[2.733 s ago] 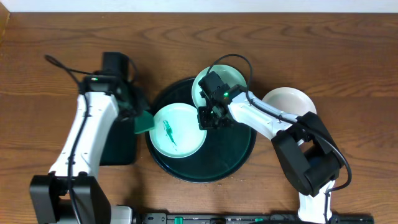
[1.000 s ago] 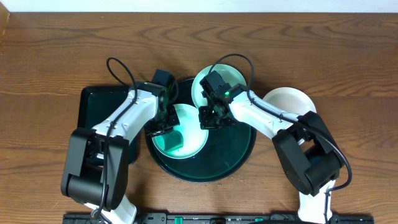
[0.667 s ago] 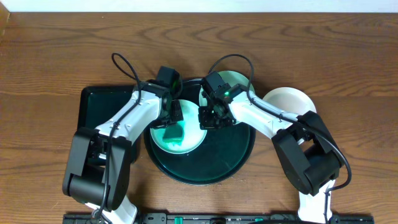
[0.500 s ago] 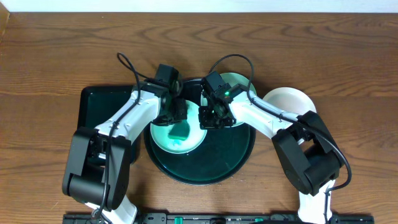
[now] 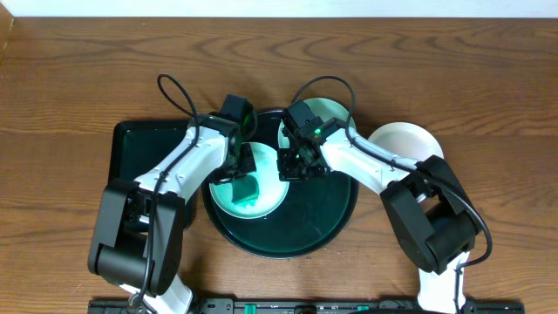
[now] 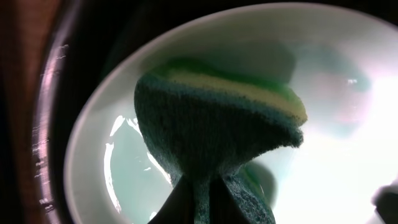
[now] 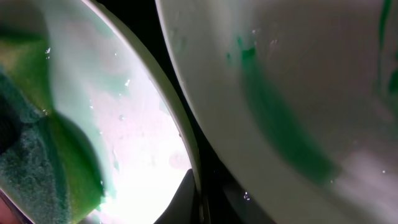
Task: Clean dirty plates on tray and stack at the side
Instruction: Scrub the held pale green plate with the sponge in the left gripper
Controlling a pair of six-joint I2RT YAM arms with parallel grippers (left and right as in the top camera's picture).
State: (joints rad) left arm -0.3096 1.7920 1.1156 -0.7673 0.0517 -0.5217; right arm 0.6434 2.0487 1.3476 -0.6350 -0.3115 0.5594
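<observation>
The left gripper (image 5: 241, 172) has left the side tray (image 5: 131, 146) and come over the plate (image 5: 267, 201); its sponge (image 5: 244, 189) now presses there; the green smear no longer shows.

Rectangular black tray (image 5: 137, 150), green sponge (image 5: 245, 189)

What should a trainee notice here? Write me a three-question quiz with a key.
1. True or false: the white plate sits on the round tray.
2. The left gripper holds: A) a green sponge; B) a spoon; C) nothing.
3. Which gripper pinches the rim of the sponged plate?
Key: 1 true; 2 A; 3 the right gripper.
</observation>
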